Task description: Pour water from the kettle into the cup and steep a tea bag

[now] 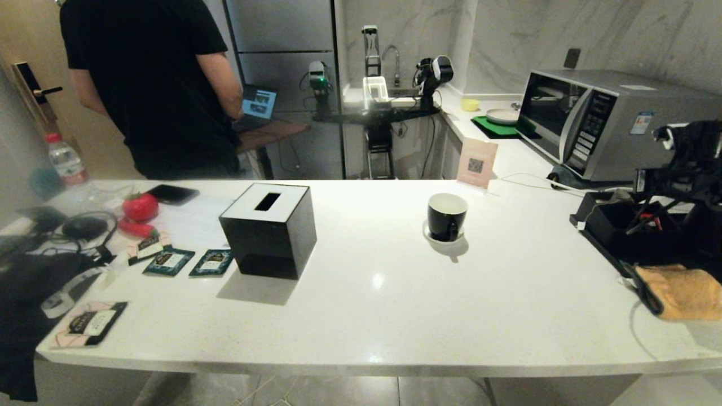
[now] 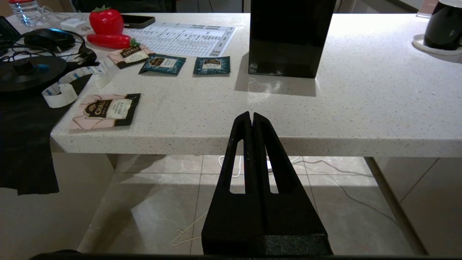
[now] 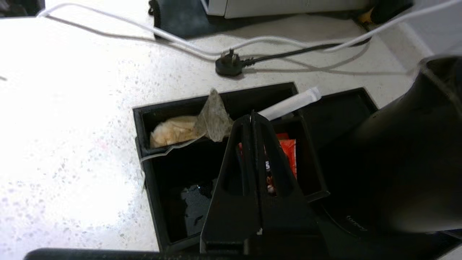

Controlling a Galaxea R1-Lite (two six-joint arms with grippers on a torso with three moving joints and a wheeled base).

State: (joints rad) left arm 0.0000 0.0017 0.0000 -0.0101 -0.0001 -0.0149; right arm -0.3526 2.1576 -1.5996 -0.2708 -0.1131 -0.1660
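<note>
While right gripper [image 3: 252, 117] hangs shut, empty, over black tray [image 3: 144, 119]: tea bag [image 3: 215, 119] in tray's far compartment, just beside tips; open jaws first, pinch bag's peak, lift clear of wall; cup [image 1: 447, 216] well left of tray; left gripper [image 2: 251, 117] shut, parked.

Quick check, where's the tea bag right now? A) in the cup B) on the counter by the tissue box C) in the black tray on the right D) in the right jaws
C: the tea bag leans in a compartment of the black tray; the shut right gripper hovers beside it, holding nothing.
</note>
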